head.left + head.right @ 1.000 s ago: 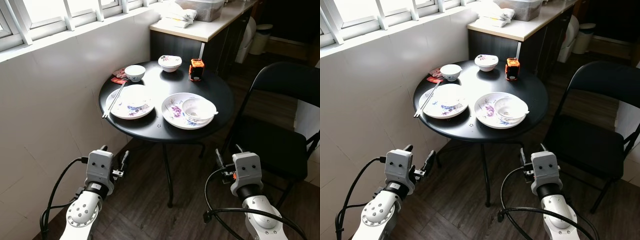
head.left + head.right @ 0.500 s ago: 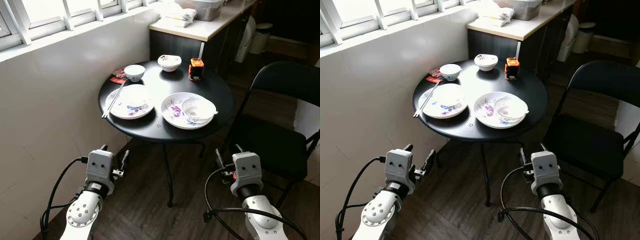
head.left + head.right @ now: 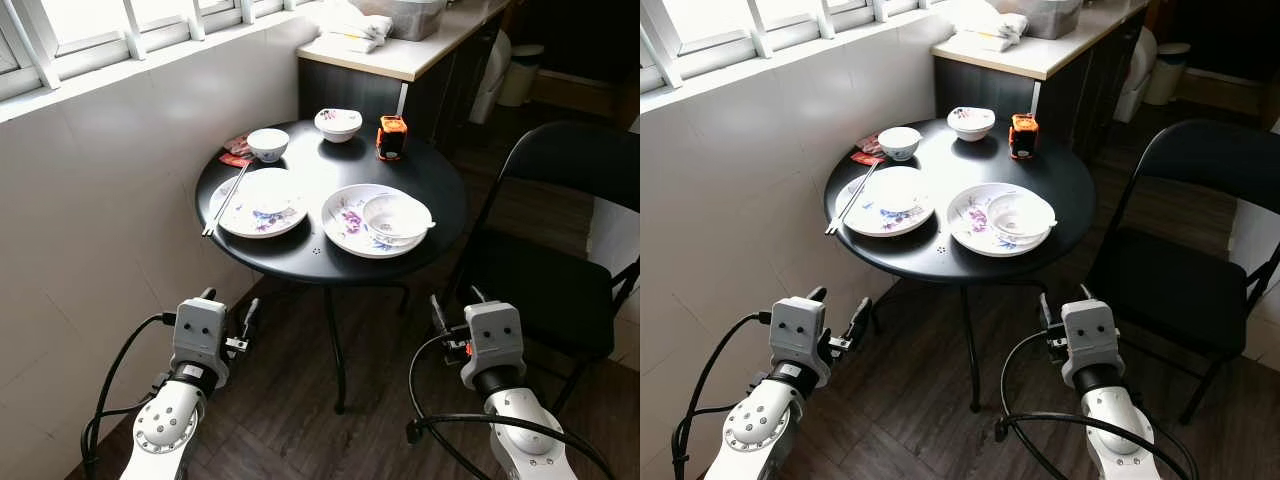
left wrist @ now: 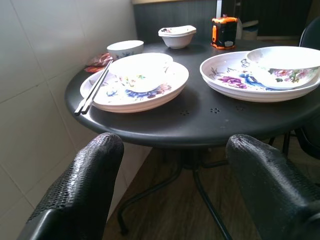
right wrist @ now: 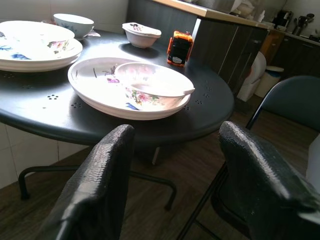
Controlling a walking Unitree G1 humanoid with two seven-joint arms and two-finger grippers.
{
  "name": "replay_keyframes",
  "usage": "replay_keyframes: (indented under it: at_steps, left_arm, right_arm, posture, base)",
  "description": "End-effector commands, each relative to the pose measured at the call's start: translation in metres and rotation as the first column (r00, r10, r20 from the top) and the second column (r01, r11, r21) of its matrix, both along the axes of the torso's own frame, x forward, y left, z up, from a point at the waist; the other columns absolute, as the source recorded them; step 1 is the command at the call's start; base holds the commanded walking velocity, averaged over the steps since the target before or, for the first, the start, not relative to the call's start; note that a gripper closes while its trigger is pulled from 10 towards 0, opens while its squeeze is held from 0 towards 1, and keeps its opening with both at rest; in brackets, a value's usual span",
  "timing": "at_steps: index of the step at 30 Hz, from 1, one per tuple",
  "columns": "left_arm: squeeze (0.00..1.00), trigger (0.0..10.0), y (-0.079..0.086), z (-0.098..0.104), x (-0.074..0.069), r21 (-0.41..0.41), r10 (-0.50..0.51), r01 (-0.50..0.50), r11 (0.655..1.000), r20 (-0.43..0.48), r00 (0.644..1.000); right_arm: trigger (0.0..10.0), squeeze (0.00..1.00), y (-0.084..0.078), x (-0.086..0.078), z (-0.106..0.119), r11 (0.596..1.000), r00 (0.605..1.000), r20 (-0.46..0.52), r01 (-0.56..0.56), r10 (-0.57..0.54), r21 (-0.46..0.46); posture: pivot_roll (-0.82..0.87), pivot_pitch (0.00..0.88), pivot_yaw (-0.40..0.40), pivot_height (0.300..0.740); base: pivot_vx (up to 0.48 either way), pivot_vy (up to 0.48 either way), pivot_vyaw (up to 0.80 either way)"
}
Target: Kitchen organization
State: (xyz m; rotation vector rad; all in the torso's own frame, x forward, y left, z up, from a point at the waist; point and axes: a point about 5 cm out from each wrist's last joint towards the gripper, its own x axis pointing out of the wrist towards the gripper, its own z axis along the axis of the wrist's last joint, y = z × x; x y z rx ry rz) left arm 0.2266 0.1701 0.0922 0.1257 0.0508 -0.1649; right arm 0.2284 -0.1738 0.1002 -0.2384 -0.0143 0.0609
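Dishes (image 3: 375, 220) crowd the round table (image 3: 440, 200) — both tools low, spread.

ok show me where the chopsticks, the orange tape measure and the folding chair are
chopsticks (image 3: 226, 199), left eye view, middle of the pair, on the left plate's rim
orange tape measure (image 3: 391, 138), left eye view, its front face
folding chair (image 3: 535, 286), left eye view, centre of the black seat

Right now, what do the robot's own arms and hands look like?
Both arms are white with round joint housings and a boxy grey wrist block bearing two small dark dots. Black cables loop from each forearm. The left hand and right hand each have two long black fingers; the wrist views show the fingers broad, rounded and finely textured.
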Motion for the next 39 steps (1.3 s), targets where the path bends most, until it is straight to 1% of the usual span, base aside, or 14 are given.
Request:
replay_keyframes:
  at_steps: [1,5,39]
  left_arm:
    - [0.00,10.0,-0.0014,0.0030,0.0017,-0.001,-0.008,0.008,1.000,0.018,1.000]
    - [0.00,10.0,-0.0015,0.0031,0.0018,-0.002,-0.008,0.008,1.000,0.018,1.000]
    - [0.00,10.0,-0.0026,0.0015,0.0022,-0.004,-0.012,0.012,1.000,0.017,1.000]
  right_arm:
    - [10.0,0.00,0.0000,0.0007,0.0058,1.000,1.000,0.014,-0.009,0.009,-0.009]
    - [10.0,0.00,0.0000,0.0007,0.0058,1.000,1.000,0.013,-0.009,0.009,-0.009]
    - [10.0,0.00,0.0000,0.0011,0.0060,1.000,1.000,0.015,-0.014,0.014,-0.021]
  posture:
    - [0.05,0.000,-0.038,0.740]
    - [0.05,0.000,-0.039,0.740]
    - [0.05,0.000,-0.042,0.740]
  base:
    - [0.000,0.000,0.00]
    - [0.000,0.000,0.00]
    - [0.244,0.000,0.00]
